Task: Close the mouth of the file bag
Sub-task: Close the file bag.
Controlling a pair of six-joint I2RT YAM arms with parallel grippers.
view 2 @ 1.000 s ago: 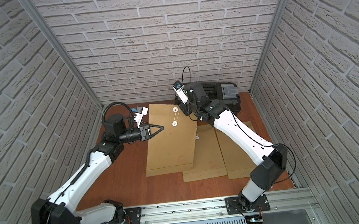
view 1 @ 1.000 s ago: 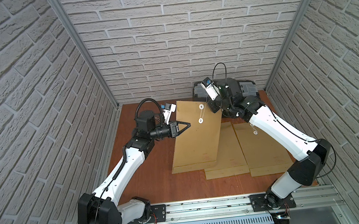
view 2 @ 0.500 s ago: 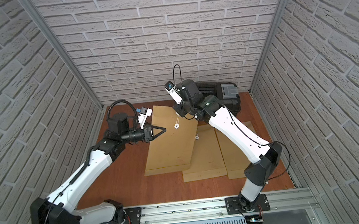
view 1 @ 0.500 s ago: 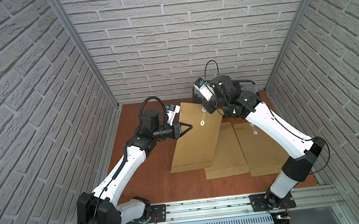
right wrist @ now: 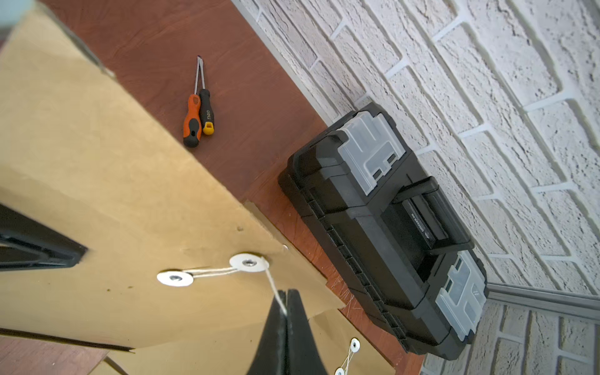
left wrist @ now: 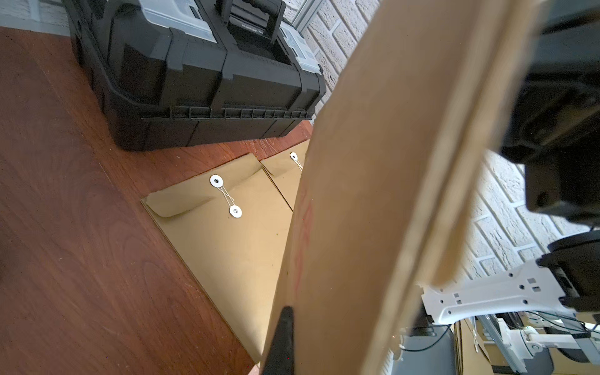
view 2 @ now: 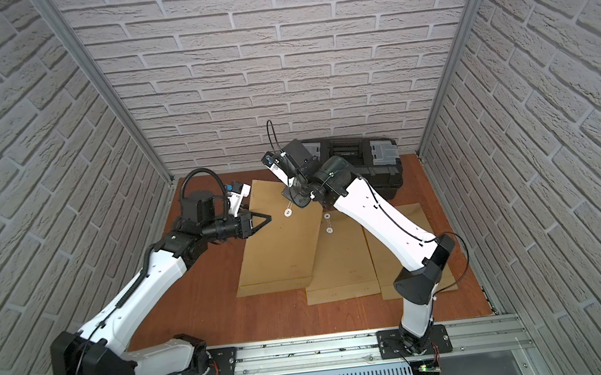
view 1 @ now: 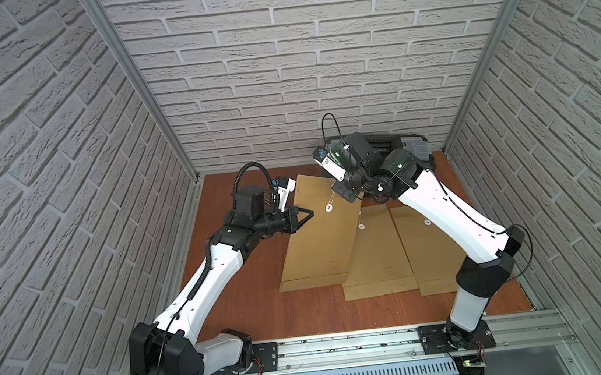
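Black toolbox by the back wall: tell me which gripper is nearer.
Right. The right gripper pinches the string at the top of the raised file bag, just before the toolbox; the left gripper clamps the bag's edge farther away.

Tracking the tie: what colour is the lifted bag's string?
The string is white against the brown bag; clearest in the right wrist view.

Three brown file bags [view 1: 316, 240] sit in front of the one black toolbox [view 2: 382, 175], and two screwdrivers [right wrist: 198, 113] lie together beside that toolbox.
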